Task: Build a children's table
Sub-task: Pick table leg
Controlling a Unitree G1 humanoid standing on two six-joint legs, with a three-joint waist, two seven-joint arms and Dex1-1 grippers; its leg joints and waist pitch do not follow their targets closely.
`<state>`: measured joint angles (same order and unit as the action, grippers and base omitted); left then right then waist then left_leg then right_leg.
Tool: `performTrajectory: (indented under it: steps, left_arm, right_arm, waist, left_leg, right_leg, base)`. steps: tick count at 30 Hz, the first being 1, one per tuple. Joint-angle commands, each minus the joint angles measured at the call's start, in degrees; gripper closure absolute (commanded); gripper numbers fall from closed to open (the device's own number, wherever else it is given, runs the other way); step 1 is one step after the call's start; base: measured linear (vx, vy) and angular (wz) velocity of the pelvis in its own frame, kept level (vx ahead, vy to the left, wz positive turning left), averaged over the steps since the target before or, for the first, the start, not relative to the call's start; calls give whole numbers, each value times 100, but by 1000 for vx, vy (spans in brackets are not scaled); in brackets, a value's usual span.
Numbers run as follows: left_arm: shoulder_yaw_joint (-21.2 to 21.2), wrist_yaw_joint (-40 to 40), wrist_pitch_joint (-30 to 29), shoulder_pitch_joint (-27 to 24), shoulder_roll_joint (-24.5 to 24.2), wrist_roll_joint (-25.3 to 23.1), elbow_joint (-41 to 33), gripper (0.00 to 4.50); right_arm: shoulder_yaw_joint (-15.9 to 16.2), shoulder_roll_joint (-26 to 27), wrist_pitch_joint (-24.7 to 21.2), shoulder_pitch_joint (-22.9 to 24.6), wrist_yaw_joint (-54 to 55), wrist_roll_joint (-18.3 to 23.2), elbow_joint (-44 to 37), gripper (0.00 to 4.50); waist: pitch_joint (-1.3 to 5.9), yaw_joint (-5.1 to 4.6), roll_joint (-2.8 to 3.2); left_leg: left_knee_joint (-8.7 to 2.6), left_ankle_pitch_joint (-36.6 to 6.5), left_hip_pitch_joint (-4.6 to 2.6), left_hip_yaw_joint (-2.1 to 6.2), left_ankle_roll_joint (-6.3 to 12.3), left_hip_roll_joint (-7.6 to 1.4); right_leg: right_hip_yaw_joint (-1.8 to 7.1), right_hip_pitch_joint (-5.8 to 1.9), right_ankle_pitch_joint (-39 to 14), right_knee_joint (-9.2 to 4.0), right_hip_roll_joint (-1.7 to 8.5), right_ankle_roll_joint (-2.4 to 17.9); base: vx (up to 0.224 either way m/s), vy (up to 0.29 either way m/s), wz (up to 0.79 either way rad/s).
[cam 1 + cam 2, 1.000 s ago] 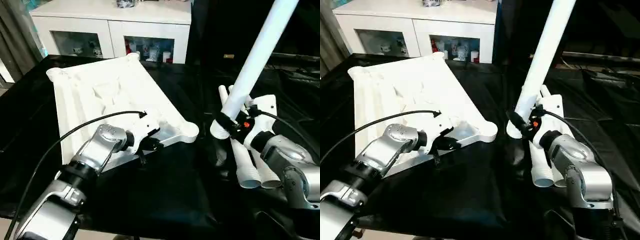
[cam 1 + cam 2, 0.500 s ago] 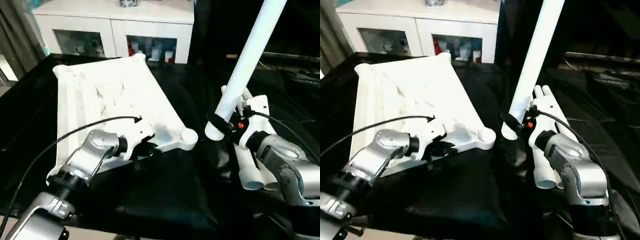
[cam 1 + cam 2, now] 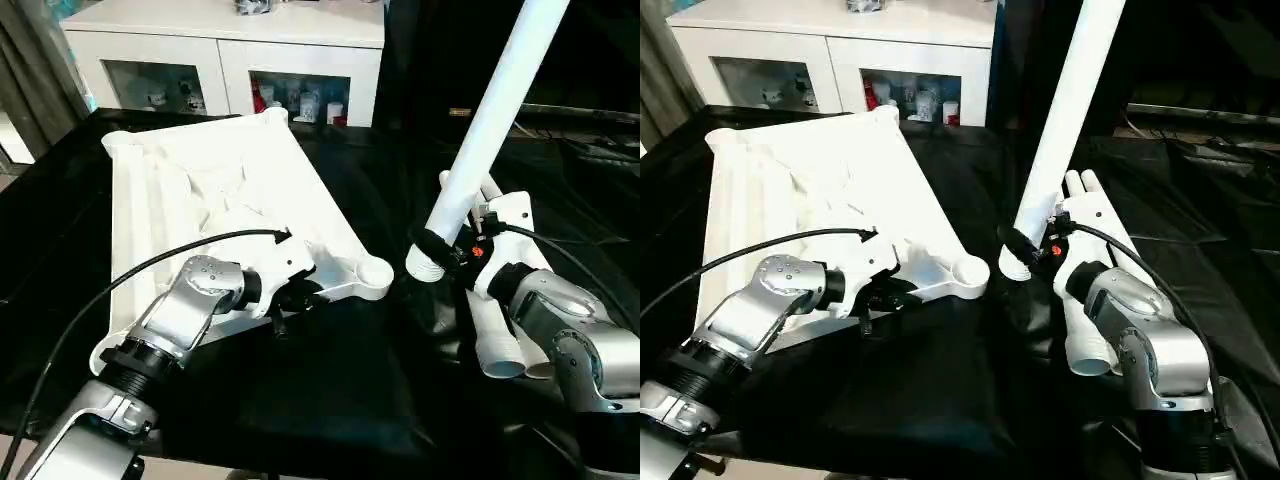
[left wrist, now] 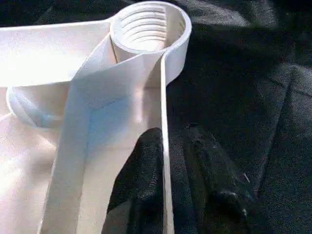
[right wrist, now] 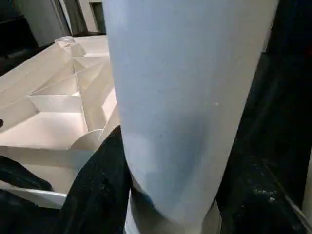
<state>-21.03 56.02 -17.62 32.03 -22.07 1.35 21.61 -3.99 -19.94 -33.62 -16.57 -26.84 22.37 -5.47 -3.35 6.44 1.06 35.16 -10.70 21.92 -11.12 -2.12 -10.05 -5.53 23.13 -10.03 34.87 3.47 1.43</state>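
The white tabletop [image 3: 200, 180] lies upside down on the black cloth, ribs up, with a round threaded corner socket [image 3: 373, 272] nearest the middle. My left gripper [image 3: 290, 300] is at the near rim beside that socket. In the left wrist view its fingers [image 4: 141, 180] straddle the thin rim [image 4: 164, 122], one inside and one outside, with a small gap at the outer one. My right gripper [image 3: 440, 250] is shut on a long white leg [image 3: 490, 120], held tilted up, its lower end just right of the socket [image 4: 148, 29].
Two more white legs [image 3: 500, 340] lie side by side on the cloth under my right forearm. A white cabinet [image 3: 220, 50] with glass doors stands behind the tabletop. Black cloth covers the work table in front and to the right.
The view has shifted a little. The held leg's lower end has come slightly closer to the corner socket. My left gripper stays at the tabletop rim.
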Motion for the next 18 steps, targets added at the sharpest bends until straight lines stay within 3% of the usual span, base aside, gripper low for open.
performTrajectory:
  steps: [1,9,10,13,15,18]
  left_arm:
    - [89,28,33,-11,-46,1,-13,361]
    - [152,57,76,-104,-31,85,-35,361]
    - [151,57,81,-111,-32,85,-33,396]
    - [143,56,83,-123,-30,78,-18,396]
    - [145,62,36,-139,-18,82,-26,429]
    - [128,85,11,-172,-17,80,-47,446]
  right_arm:
    - [0,1,33,-44,-56,32,-53,257]
    - [29,15,39,-104,-74,17,6,257]
    - [35,19,41,-115,-74,14,14,257]
    - [65,40,49,-156,-80,4,50,257]
    - [95,56,61,-181,-89,-7,77,257]
    - [131,76,60,-228,-109,-8,101,257]
  waist:
    - [399,-1,-57]
    - [398,-4,-77]
    - [399,-4,-78]
    - [403,-7,-92]
    - [404,-9,-89]
    - [398,-16,-90]
  left_leg:
    - [-445,-1014,-129,200,79,-362]
    - [-444,-975,-122,198,92,-361]
    - [-445,-972,-123,199,92,-362]
    - [-442,-926,-124,194,110,-361]
    - [-441,-910,-120,193,121,-360]
    - [-442,-921,-127,190,114,-362]
  right_leg:
    - [385,-267,-1895,-506,612,688]
    - [384,-265,-1970,-509,618,645]
    - [384,-265,-1959,-506,613,643]
    - [387,-263,-1884,-494,611,660]
    - [385,-266,-1864,-488,611,674]
    - [386,-259,-1885,-498,613,689]
  base:
    - [0,0,0]
    - [0,0,0]
    - [0,0,0]
    - [0,0,0]
    - [0,0,0]
    - [0,0,0]
